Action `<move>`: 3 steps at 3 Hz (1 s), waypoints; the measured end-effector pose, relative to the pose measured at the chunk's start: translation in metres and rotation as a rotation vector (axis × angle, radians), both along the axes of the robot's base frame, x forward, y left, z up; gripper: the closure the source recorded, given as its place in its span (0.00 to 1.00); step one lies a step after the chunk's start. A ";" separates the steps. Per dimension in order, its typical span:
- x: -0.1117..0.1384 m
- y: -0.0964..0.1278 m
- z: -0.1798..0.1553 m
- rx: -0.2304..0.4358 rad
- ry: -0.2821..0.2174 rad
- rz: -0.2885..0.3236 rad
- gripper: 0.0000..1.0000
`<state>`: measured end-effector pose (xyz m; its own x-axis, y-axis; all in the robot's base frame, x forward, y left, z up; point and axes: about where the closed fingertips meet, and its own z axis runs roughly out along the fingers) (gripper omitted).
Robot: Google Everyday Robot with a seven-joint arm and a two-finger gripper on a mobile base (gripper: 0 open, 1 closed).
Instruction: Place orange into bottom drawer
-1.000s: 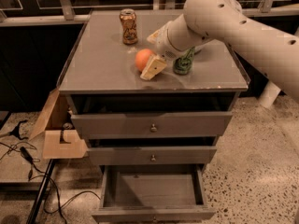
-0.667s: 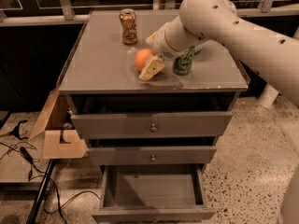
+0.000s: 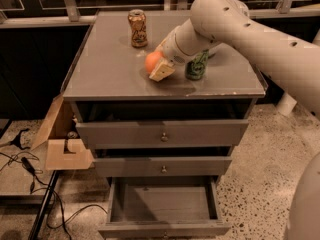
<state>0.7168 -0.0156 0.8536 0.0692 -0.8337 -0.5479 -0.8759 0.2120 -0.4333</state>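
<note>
The orange (image 3: 151, 60) sits on top of the grey cabinet (image 3: 110, 69), near the middle of its front half. My gripper (image 3: 156, 67) is right at the orange, reaching in from the right, with a cream part of it low in front of the fruit. The bottom drawer (image 3: 165, 228) is pulled open below, and its tray looks empty. The two upper drawers are slightly ajar.
An orange-brown patterned can (image 3: 137, 28) stands at the back of the cabinet top. A green can (image 3: 196, 65) stands just right of the gripper, partly behind the arm. An open cardboard box (image 3: 62, 144) and cables lie on the floor to the left.
The arm has shifted slightly. The gripper and the orange stay at about the same spot on the cabinet top.
</note>
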 end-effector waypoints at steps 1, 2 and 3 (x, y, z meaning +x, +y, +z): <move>0.000 0.000 0.000 0.000 0.000 0.000 0.74; -0.014 0.003 0.005 0.010 -0.016 0.028 0.97; -0.045 0.003 0.014 0.062 -0.045 0.081 1.00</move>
